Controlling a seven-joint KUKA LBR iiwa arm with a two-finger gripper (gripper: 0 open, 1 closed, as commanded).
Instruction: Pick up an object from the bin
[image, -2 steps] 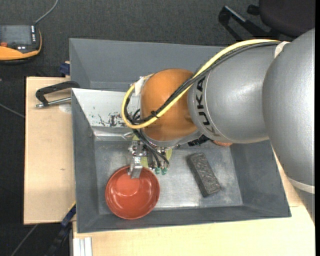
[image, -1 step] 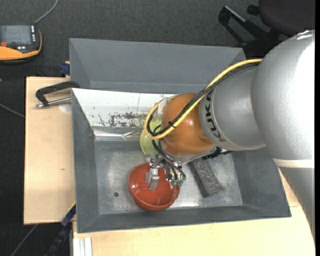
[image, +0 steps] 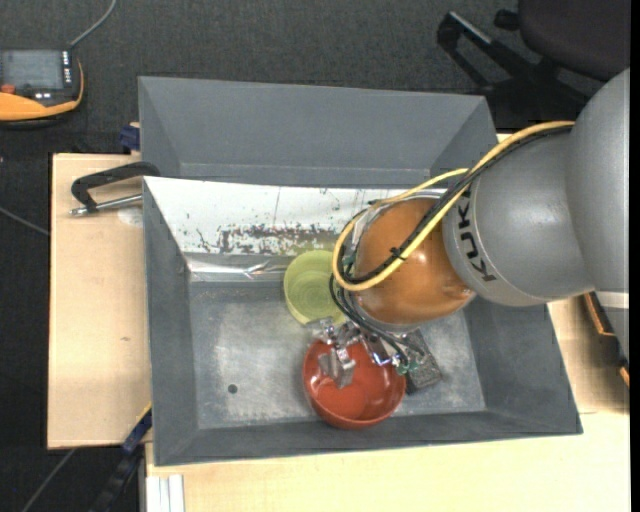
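I see the hand (image: 341, 364) low over a red bowl (image: 358, 402), inside its rim, and I cannot tell if the hand is wide or narrow, or if it holds something. The red bowl stands close to the lower wall of the bin (image: 225, 345), a little right of the middle. It is round, so it has no long axis, and its mouth points up. Just beside it, toward the far wall, stands a yellow-green cup (image: 305, 285), also with the mouth up, partly hidden under the orange cover (image: 405, 270) of the wrist. To the right of the bowl lies a small dark grey thing (image: 428, 372); I cannot say what it is. On the grey arm (image: 540, 220) I can read the letters "KU". A yellow cable (image: 500, 150) runs along the arm.
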